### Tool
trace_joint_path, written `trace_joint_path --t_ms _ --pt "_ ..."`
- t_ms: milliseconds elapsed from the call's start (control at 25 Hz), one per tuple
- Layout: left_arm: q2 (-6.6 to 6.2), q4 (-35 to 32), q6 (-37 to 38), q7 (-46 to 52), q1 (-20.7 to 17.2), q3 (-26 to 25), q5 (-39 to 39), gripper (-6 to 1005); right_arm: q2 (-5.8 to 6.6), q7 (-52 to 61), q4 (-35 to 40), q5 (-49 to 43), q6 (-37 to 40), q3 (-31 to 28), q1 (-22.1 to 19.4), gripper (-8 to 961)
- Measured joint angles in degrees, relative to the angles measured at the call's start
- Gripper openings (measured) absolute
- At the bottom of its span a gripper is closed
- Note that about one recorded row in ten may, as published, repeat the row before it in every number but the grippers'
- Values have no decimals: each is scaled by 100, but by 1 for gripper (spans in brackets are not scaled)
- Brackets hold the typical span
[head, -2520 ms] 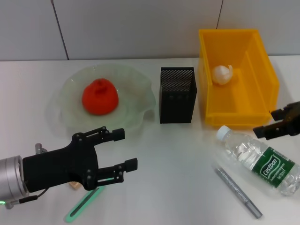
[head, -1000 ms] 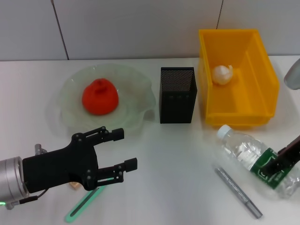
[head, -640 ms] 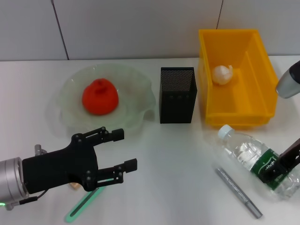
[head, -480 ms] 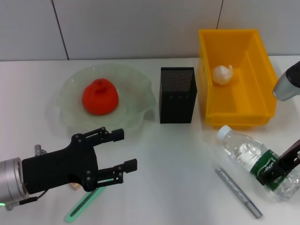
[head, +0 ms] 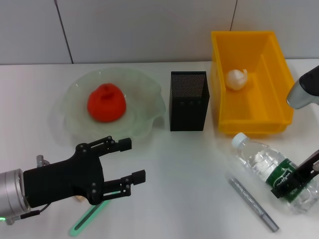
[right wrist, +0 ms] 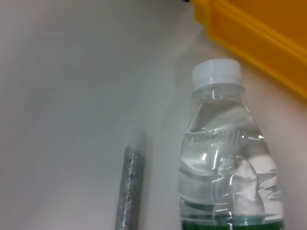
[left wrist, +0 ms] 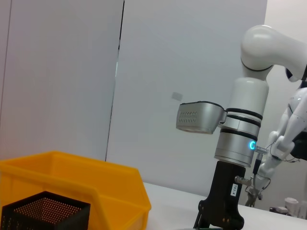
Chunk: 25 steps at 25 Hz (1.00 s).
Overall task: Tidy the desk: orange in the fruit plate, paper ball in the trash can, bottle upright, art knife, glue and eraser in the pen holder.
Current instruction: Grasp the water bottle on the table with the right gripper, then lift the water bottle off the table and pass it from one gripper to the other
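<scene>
The orange (head: pixel 106 103) lies in the pale green fruit plate (head: pixel 144 102). A paper ball (head: pixel 236 78) rests inside the yellow trash can (head: pixel 251 119). The clear bottle (head: pixel 264 167) (right wrist: pixel 225 158) lies on its side with its white cap (right wrist: pixel 217 74) toward the trash can. My right gripper (head: pixel 295 181) is down on its green label. A grey pen-shaped stick (head: pixel 253 204) (right wrist: pixel 130 182) lies beside the bottle. The black mesh pen holder (head: pixel 188 101) stands at the centre. My left gripper (head: pixel 127 162) hovers open at the near left over a green strip (head: pixel 89 216) and a small tan piece (head: pixel 78 198).
The left wrist view looks across the desk at the trash can (left wrist: pixel 72 182), the pen holder (left wrist: pixel 43 211) and the right arm (left wrist: pixel 240 143) standing upright. A grey wall runs behind the white desk (head: pixel 184 164).
The right arm has swung from beside the trash can down onto the lying bottle and settled at its green label. The left arm and the other objects have stayed put.
</scene>
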<state>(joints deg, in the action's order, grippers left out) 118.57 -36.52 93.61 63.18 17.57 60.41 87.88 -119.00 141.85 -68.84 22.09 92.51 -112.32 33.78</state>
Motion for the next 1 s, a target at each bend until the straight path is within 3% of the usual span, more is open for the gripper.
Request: trace_joint_path --t_ms 1000 --pt "-9 4 6 1 -9 -13 1 789 -23 18 -559 79 157 237 -140 763"
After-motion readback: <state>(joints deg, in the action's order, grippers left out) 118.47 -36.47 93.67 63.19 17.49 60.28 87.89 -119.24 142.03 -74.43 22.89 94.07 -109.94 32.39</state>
